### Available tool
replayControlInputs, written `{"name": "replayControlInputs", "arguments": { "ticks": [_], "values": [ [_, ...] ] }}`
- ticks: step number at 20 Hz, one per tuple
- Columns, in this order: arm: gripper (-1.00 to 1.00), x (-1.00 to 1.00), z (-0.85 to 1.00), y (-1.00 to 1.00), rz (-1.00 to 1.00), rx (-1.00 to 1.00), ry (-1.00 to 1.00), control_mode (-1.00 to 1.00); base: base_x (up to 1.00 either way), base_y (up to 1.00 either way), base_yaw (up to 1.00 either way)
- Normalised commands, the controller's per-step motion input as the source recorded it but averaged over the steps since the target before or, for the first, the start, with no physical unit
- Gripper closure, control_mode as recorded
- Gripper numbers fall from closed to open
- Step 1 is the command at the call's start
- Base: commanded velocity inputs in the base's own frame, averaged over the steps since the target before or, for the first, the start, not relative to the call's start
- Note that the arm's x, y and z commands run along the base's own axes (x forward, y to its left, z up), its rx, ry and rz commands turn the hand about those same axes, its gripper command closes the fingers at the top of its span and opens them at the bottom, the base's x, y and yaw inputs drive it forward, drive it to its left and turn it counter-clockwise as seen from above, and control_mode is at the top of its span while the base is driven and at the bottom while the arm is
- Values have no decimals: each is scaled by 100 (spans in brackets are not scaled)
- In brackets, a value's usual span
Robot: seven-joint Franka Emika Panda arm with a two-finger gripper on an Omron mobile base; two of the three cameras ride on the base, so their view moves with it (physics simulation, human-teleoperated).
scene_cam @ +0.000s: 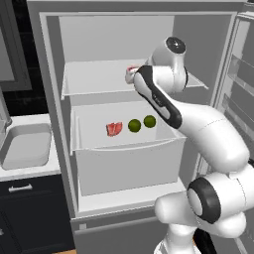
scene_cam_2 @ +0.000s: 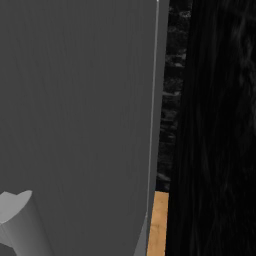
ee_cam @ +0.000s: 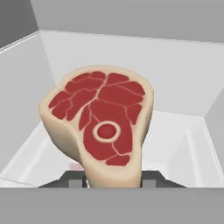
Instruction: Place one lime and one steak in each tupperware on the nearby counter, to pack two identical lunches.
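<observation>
My gripper point(scene_cam: 133, 74) reaches into the open fridge at the upper shelf point(scene_cam: 94, 82). It is shut on the thick steak point(ee_cam: 99, 122), a block with a red top and pale tan sides. That steak point(scene_cam: 131, 73) sits between the fingertips in the hand view. The flat pink-red steak point(scene_cam: 114, 129) lies on the shelf point(scene_cam: 124, 158) below, beside two dark-green limes point(scene_cam: 134, 125) point(scene_cam: 150, 121). A light-grey sink is set into the white counter point(scene_cam: 30, 172) to the left of the fridge.
The fridge's side walls point(scene_cam: 52, 109) and open door point(scene_cam: 238, 89) flank the arm. Dark cabinets with a silver handle point(scene_cam: 20, 188) sit under the counter. A grey panel point(scene_cam_2: 75, 125) blocks the right base view, with a strip of wooden floor point(scene_cam_2: 159, 225) beside it.
</observation>
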Motion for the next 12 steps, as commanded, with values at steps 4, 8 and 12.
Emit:
{"name": "replayControlInputs", "arguments": {
  "ticks": [4, 8, 12],
  "values": [
    [100, -100, 0, 6, 0, 0, -9, -100, 0, 0, 0],
    [100, -100, 0, 9, -1, 0, -2, -100, 0, 0, 0],
    [100, -100, 0, 0, -4, 0, -2, -100, 0, 0, 0]
  ]
}}
